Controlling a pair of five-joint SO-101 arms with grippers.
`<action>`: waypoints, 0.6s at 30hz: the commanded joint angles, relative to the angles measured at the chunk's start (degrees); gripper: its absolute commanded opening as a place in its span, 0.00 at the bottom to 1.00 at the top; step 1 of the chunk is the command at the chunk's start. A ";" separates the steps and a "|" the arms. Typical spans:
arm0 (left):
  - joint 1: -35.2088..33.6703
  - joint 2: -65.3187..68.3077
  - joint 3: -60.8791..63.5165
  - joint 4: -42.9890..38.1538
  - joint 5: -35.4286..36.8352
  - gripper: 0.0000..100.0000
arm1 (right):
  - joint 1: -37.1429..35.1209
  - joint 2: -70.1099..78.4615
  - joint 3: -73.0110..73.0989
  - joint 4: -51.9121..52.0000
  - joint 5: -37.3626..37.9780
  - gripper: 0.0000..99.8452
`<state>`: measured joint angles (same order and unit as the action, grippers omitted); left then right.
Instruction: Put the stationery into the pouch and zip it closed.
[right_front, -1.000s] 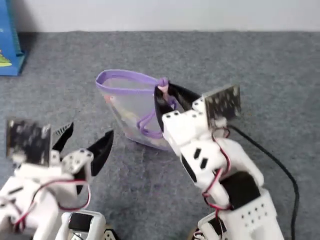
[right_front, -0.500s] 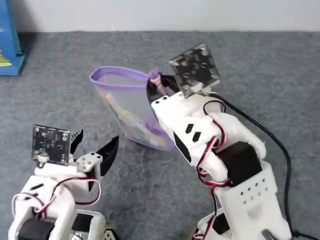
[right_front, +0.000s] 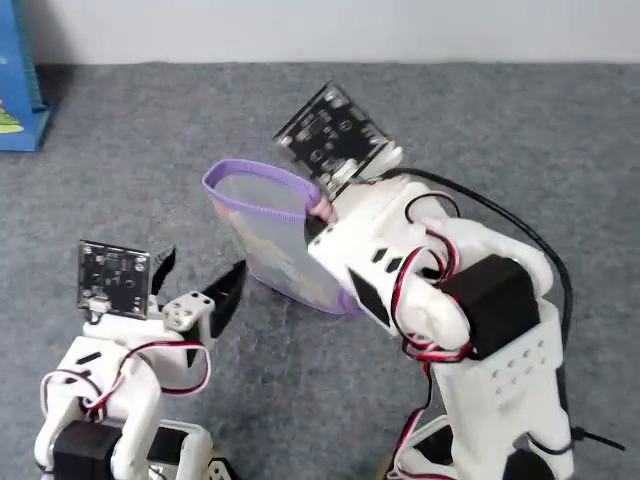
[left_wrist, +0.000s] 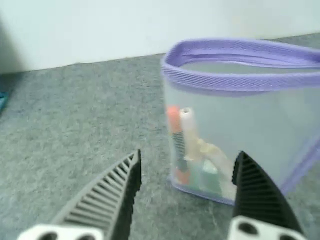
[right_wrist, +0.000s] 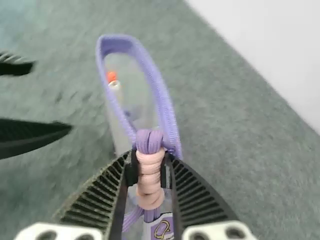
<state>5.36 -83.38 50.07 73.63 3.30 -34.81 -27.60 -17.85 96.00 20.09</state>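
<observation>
A clear pouch (right_front: 275, 245) with a purple zip rim (right_front: 255, 187) stands upright on the grey carpet, its mouth open. Inside it I see an orange marker (left_wrist: 175, 140) and a white pen (left_wrist: 188, 131) with other small stationery. My right gripper (right_wrist: 149, 175) is at the pouch's near-right end, shut on the pink and purple zipper pull cord (right_wrist: 148, 160), which also shows under the right arm (right_front: 321, 208). My left gripper (left_wrist: 187, 195) hangs open a little short of the pouch's left side, with nothing between its fingers (right_front: 228, 288).
A blue box (right_front: 15, 90) stands at the far left edge of the carpet. A pale wall (right_front: 330, 30) runs along the back. The right arm's black cable (right_front: 520, 235) trails to the right. Bare carpet lies beyond and to the right of the pouch.
The right arm has swung its wrist over the pouch with the pull cord still held, and the pouch mouth is still open. The left gripper has shifted slightly right towards the pouch.
</observation>
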 joint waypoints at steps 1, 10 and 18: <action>4.57 -0.44 -0.04 -1.14 0.70 0.29 | -3.47 -0.40 -2.90 2.42 1.93 0.01; 16.18 -0.44 -0.04 1.14 2.55 0.33 | -4.62 -0.22 -8.26 2.86 1.93 0.01; 4.04 -0.53 2.24 -1.67 1.14 0.34 | -4.53 -0.48 -8.62 2.42 1.85 0.01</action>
<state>13.63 -83.38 51.65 74.42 6.73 -39.03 -27.69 -23.56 98.55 21.67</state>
